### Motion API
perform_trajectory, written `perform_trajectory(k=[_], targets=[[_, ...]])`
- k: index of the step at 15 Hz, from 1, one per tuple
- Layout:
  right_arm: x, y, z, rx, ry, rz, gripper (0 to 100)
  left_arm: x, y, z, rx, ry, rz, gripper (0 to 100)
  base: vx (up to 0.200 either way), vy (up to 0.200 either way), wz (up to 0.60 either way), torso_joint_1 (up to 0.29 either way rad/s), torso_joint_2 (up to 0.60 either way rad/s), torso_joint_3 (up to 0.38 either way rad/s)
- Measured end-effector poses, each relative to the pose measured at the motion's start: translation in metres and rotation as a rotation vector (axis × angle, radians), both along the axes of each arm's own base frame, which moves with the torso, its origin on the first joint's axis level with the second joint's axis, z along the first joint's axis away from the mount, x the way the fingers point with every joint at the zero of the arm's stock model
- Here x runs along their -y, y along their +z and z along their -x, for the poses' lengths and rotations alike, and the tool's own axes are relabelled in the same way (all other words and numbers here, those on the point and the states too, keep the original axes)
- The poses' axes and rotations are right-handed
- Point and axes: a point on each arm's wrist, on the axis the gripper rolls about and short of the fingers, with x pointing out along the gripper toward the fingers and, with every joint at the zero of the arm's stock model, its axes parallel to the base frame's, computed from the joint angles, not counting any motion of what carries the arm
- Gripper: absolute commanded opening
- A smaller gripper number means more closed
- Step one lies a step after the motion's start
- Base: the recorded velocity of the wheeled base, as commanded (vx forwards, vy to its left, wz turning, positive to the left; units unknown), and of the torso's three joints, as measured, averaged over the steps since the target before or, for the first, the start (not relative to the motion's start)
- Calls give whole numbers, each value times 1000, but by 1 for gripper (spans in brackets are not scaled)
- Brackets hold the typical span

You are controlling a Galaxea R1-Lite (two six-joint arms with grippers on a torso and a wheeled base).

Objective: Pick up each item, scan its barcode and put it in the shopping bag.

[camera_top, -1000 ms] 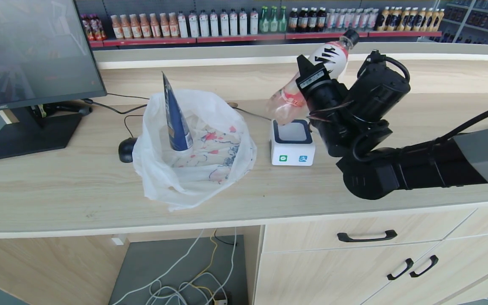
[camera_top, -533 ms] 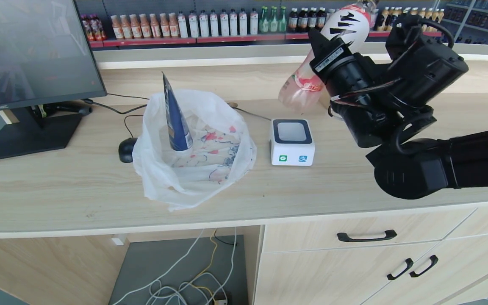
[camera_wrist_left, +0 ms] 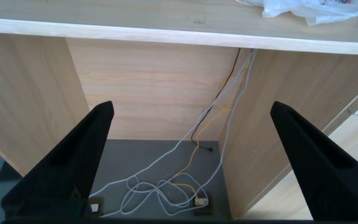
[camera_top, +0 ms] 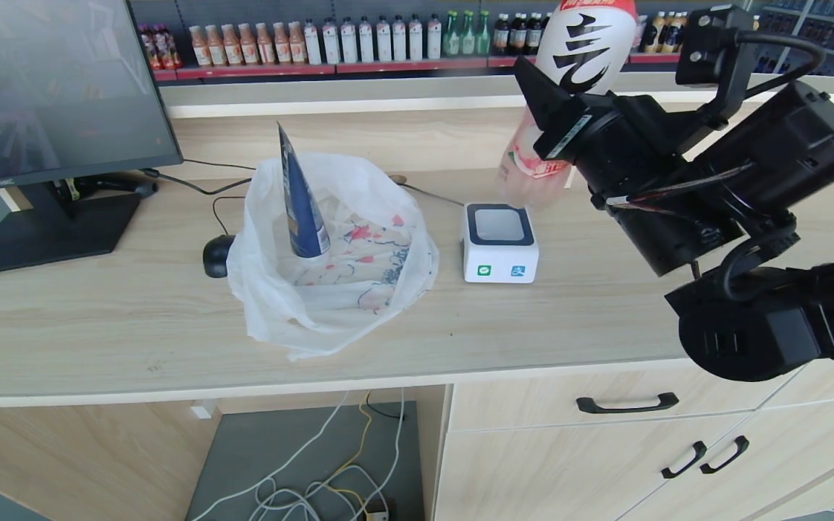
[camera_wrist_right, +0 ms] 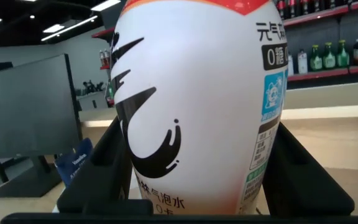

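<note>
A dark monitor (camera_top: 55,87) stands at the upper left of the frame on a pale wooden surface (camera_top: 98,318). The left hand (camera_wrist_left: 191,106) hangs low with its fingers spread wide and empty, facing the cables under the surface. Moving right, a black mouse (camera_top: 216,255) lies just beside a white shopping bag (camera_top: 330,289) at centre-left. The bag's mouth is open upward, and a tall blue cone-shaped pack (camera_top: 301,202) stands upright inside it. Just right of the bag, and apart from it, sits a small white scanner (camera_top: 499,242) with its dark window facing up. At the upper right, the right hand (camera_top: 565,119) is clamped around the middle of a drink bottle (camera_top: 582,43). The bottle's long axis is steeply tilted. Its cap end runs off the top of the frame, and its pinkish base points down and left, raised in the air close above the scanner's far right corner. In the right wrist view the bottle's (camera_wrist_right: 191,106) white label, with small print down one side, sits between the two fingers. The bag lies to the left of the hand and lower, with the scanner between them. The likely carry is down onto the scanner's window, and the right arm is the only one placed to do it.
</note>
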Motion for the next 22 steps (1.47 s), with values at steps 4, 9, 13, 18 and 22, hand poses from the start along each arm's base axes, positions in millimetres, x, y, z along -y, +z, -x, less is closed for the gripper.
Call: perform_trajectory(k=[4, 9, 13, 18, 22], targets=[[4, -17, 11, 57, -1, 107, 0, 0, 0, 0, 0, 0, -1, 100, 0, 0, 0, 0, 0, 0], [10, -37, 21, 71, -14, 160, 0, 0, 0, 0, 0, 0, -1, 100, 0, 0, 0, 0, 0, 0], [10, -41, 15, 20, -32, 85, 0, 0, 0, 0, 0, 0, -4, 100, 0, 0, 0, 0, 0, 0], [10, -35, 13, 46, -53, 80, 0, 0, 0, 0, -1, 0, 0, 100, 0, 120, 0, -1, 0, 0], [11, -32, 12, 53, -55, 72, 0, 0, 0, 0, 0, 1, 1, 100, 0, 200, 0, 4, 2, 2]])
